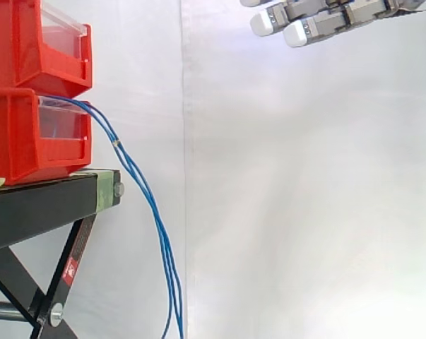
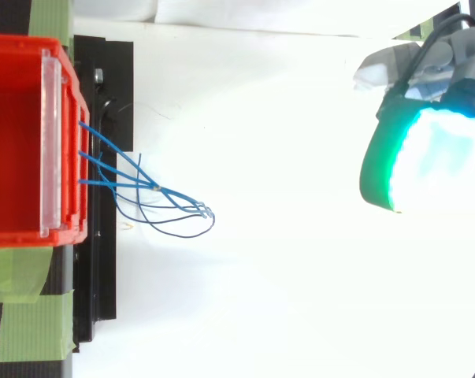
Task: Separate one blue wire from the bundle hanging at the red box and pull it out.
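Several thin blue wires (image 1: 138, 180) leave the front of the lower red box (image 1: 36, 134) and hang down together past the black stand. From above, the blue wires (image 2: 154, 189) fan out of the red box (image 2: 24, 142) and meet at a small tie. The hand (image 1: 326, 20) is at the top right in the side view, well above and to the right of the wires. Its fingers are straight, point left with white pads, and hold nothing. The hand's glowing green and white part (image 2: 426, 157) sits far right in the top view.
A second red box (image 1: 43, 42) is stacked on the lower one. Both rest on a black stand (image 1: 50, 201) with green tape (image 2: 24, 315) on it. A white curtain lies behind, with open room between wires and hand.
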`<state>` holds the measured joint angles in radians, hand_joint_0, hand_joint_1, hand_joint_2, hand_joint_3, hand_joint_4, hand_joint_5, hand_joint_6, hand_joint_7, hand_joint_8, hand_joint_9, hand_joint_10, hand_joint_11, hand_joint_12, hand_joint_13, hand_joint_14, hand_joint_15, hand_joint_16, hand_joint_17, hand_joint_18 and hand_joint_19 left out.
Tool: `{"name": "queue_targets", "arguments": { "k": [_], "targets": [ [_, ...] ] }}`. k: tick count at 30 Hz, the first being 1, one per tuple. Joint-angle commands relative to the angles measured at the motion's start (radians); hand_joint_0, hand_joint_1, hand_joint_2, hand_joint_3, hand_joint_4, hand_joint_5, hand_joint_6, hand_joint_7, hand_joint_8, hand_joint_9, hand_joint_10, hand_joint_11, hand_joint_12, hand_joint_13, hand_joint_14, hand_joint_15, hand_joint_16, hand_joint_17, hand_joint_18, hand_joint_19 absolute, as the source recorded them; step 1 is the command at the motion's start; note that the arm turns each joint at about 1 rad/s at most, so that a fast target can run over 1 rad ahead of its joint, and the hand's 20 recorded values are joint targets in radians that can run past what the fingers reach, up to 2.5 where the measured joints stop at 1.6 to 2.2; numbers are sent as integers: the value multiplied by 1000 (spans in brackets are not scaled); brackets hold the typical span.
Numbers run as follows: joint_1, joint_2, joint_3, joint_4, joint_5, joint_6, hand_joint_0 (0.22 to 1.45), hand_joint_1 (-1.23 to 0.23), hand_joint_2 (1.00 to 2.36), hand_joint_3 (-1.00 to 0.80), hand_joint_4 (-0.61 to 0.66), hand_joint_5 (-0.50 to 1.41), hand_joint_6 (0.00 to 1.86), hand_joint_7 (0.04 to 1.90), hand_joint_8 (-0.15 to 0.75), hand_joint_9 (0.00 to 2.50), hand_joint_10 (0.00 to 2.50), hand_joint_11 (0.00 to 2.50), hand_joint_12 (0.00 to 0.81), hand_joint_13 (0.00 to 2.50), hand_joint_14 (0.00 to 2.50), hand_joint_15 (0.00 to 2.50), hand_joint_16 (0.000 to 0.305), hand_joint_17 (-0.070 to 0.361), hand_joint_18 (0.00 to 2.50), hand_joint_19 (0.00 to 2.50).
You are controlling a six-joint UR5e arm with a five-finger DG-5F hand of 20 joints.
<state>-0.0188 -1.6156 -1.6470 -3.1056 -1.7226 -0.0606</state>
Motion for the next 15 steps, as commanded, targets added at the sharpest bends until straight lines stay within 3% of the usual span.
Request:
{"name": "queue_targets", "arguments": {
  "k": [1, 15],
  "targets": [
    [3, 3, 1, -24, -2, 1, 525, -355, 1000, -500, 70, -300, 501, 648, 184, 0, 0, 0, 334, 0, 5, 163, 59, 133, 0, 294],
    [7, 3, 1, -44, -3, 1, 525, -363, 1000, -500, 84, -300, 501, 656, 191, 0, 0, 0, 333, 0, 5, 156, 59, 133, 0, 293]
  ]
}}
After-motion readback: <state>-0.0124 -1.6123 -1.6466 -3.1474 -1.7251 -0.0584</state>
